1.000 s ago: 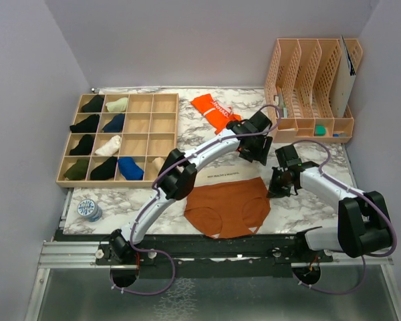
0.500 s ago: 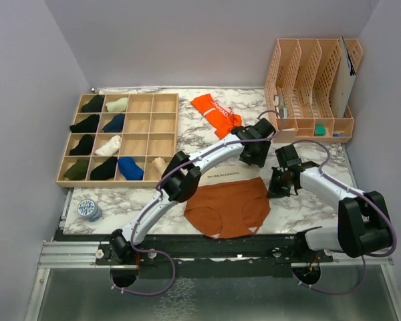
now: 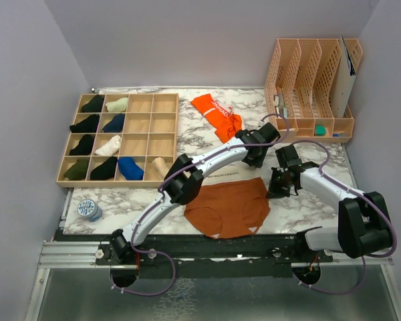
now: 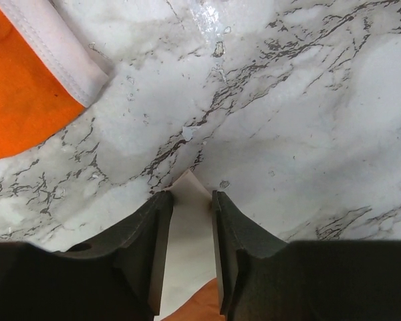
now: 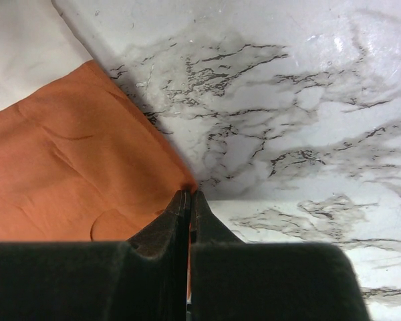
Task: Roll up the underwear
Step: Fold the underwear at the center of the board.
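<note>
- Centrally, the rust-brown briefs (image 3: 227, 207) lie spread flat at the near edge of the marble table (image 3: 200, 144), their far edge a wide white waistband (image 3: 220, 175).
- Right tool (image 5: 189, 194): fingers pressed together on the right side edge of the rust-brown briefs. A sliver of the cloth shows in the slit between them.
- Left tool (image 4: 190, 197): fingers apart, standing either side of the white waistband's corner, at the far edge of the rust-brown briefs. Whether they touch the waistband cannot be told.
- Orange briefs (image 3: 217, 112), with a white waistband: crumpled farther back on the table, near the left tool on its far left side and apart from it.
</note>
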You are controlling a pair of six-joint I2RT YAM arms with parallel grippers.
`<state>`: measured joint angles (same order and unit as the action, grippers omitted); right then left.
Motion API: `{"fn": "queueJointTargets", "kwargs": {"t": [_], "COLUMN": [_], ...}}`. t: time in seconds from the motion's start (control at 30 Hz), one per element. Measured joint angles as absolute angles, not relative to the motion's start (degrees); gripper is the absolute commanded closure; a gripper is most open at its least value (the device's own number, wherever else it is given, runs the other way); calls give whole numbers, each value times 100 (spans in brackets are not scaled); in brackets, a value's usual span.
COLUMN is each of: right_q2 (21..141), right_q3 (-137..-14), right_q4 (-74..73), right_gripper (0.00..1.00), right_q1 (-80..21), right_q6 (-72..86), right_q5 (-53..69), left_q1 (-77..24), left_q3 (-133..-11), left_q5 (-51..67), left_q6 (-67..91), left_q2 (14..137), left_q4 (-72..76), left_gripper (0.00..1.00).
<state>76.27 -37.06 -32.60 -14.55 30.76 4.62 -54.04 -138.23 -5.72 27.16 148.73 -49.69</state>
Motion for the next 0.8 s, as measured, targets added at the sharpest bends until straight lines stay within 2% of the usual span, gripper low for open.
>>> {"fn": "queueJointTargets", "kwargs": {"t": [0.33, 0.57, 0.8], "right_q2": [7546, 7323, 7096], "right_q3": [-3706, -3765, -4383], "right_q4": [-3264, -3420, -3804], "right_gripper": [100, 100, 100], "right_q1": [-1455, -1457, -1455], "right_q6": [3046, 3170, 3409], "right_q5": [499, 325, -386], "left_q1": [-5446, -5439, -5301], "left_q3": [-14193, -14239, -14022], "left_q5": [-819, -552, -89], "left_q6": [2661, 2816, 3004], "left_q2": [15058, 15085, 14936], "left_q4": [-5181, -4987, -4523], "left_gripper": [100, 100, 100]}}
